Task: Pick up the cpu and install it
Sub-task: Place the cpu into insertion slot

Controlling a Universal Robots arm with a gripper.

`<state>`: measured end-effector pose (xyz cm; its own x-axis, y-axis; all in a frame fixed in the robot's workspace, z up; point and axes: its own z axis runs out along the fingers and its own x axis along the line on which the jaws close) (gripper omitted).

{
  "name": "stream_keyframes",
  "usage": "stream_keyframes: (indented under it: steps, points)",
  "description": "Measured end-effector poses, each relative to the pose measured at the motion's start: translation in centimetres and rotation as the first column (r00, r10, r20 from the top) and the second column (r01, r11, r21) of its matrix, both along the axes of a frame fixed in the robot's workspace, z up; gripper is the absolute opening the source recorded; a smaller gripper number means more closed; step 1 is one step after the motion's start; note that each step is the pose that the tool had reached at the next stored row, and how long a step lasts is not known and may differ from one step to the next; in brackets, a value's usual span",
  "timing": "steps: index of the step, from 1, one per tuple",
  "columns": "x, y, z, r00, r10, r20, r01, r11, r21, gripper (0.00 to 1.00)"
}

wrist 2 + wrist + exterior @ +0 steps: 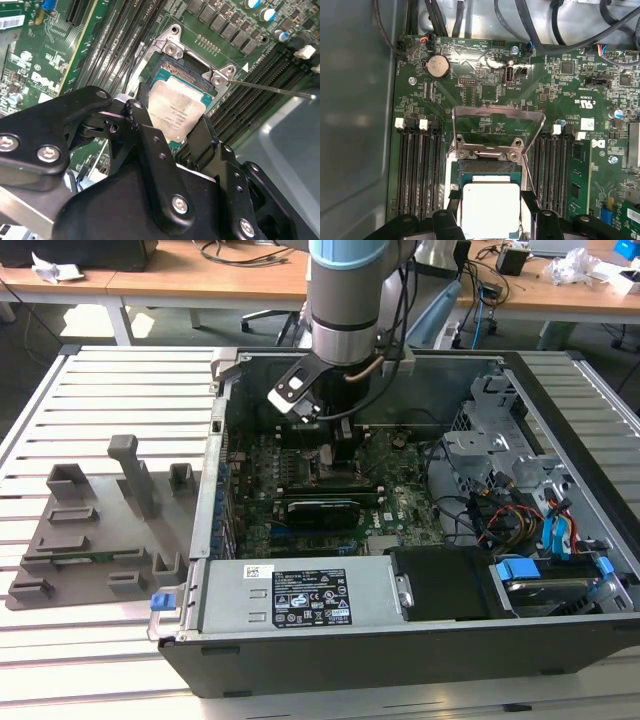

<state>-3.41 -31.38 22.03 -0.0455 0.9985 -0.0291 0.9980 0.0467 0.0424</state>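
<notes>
Hovering above the open socket (490, 167), the jaws clamp the cpu (176, 112) by its edges. Any tilt or offset could bend socket pins.

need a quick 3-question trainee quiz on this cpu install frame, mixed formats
1. True or false: the metal load plate is closed down over the cpu.
2. Where is the cpu? A) on the grey tray outside the case. B) between the fingers of the tool, at the socket. C) on the power supply.
3. In the first wrist view, what long black parts run along both sides of the socket?
Key: 1 false, it stands flipped open; 2 B; 3 memory slots.
</notes>
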Motion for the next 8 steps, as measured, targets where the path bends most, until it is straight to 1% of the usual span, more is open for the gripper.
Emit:
stream_keyframes:
  steps: [4, 6, 8]
  points:
    - [0.05, 0.00, -0.66, 1.0000, 0.000, 0.0000, 0.000, 1.0000, 0.0001, 0.55]
    - [0.07, 0.00, -1.29, 1.0000, 0.000, 0.0000, 0.000, 1.0000, 0.0001, 0.55]
    - [0.08, 0.00, -1.62, 1.0000, 0.000, 0.0000, 0.000, 1.0000, 0.0001, 0.55]
